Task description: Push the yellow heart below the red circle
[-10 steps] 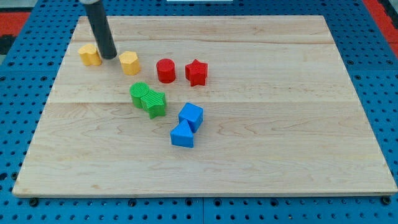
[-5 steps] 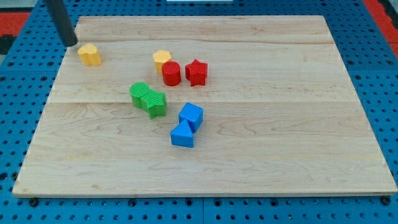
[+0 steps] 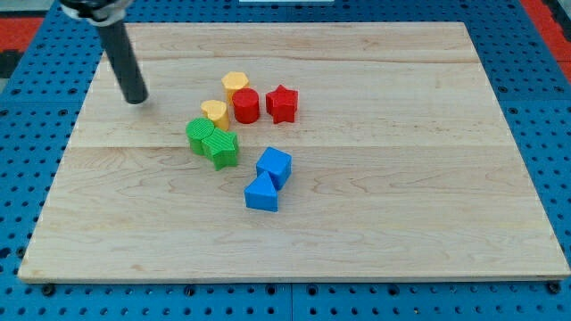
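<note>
The yellow heart lies just left of and slightly below the red circle, resting against the top of the green blocks. A yellow hexagon-like block touches the red circle's upper left. My tip rests on the board well to the left of the yellow heart, apart from every block. The rod rises from it toward the view's top left.
A red star sits right of the red circle. Two green blocks touch each other below the heart. Two blue blocks lie lower, right of the green ones. The wooden board sits on blue pegboard.
The yellow heart has moved from the board's upper left to just left of the red circle. The yellow hexagon was pushed against the circle earlier. My tip now stands left of the heart.
</note>
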Controlling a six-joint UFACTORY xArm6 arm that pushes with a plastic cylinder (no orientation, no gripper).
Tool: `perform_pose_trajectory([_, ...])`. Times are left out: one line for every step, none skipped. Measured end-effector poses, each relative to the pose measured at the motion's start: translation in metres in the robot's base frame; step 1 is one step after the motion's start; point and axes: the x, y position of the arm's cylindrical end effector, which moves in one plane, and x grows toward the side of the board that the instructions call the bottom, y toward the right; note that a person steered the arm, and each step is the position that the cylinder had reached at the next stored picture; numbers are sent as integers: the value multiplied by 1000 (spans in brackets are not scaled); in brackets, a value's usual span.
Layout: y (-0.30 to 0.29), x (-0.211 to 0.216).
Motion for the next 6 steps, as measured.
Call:
perform_pose_trajectory([-24,3])
perform_pose_trajectory([-17,30])
perform_pose_trajectory([17,40])
perform_pose_trajectory([71,37])
perform_pose_trajectory([119,22])
perform_pose_trajectory([136,22])
